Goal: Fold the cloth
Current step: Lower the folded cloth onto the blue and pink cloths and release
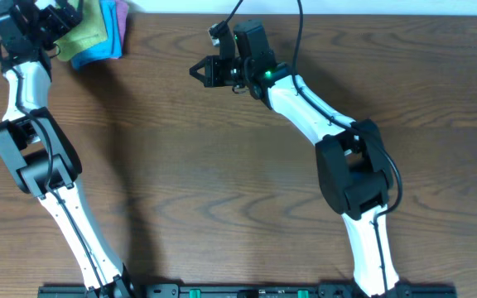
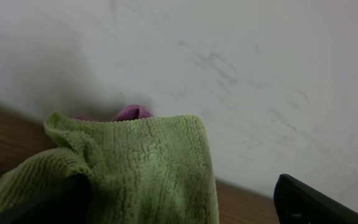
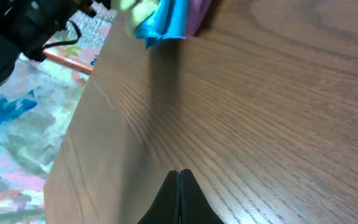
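The cloth [image 1: 79, 37] lies bunched on the blue cloth [image 1: 103, 47] and pink cloth [image 1: 122, 15] at the table's [image 1: 222, 182] far left corner. The left gripper [image 1: 63, 23] straddles its edge with fingers spread, probably to pinch it. The right gripper [image 1: 197, 72] hovers pinched together and empty, clear of the work.
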Controlling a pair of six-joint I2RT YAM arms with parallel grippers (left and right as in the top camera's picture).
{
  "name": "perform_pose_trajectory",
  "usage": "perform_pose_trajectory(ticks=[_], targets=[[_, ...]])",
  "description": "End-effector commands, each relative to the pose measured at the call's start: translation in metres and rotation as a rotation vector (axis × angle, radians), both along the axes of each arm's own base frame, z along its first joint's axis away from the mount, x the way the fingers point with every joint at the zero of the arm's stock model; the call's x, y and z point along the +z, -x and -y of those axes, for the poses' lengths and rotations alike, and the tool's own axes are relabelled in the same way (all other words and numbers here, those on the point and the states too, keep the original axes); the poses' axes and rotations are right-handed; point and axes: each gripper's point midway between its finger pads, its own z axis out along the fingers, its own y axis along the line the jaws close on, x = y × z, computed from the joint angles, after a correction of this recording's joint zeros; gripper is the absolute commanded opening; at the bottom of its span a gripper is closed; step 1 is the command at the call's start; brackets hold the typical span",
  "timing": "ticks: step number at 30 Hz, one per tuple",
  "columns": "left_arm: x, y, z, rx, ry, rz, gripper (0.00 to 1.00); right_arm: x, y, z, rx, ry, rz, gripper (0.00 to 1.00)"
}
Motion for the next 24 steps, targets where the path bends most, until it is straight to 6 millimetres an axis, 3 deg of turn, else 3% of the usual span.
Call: perform_pose_trajectory(ticks=[1,17,20,24], targets=[[0.017,-0.003,-0.004,0.015,-0.029,0.034,0.95,0.026,0.004,-0.011,0.058,-0.042,0.052,0.01],[0.063,-0.007,0.0,-0.032,-0.052,0.115,0.95,0.022,0.004,-0.003,0.063,-0.034,0.031,0.01],[0.058,-0.007,-0.008,0.001,-0.076,0.093,0.95,0.022,0.005,-0.004,0.063,-0.039,0.022,0.01],[0.033,-0.002,-0.02,0.054,-0.128,-0.005,0.95,0.023,0.006,-0.004,0.064,-0.047,0.012,0.01]])
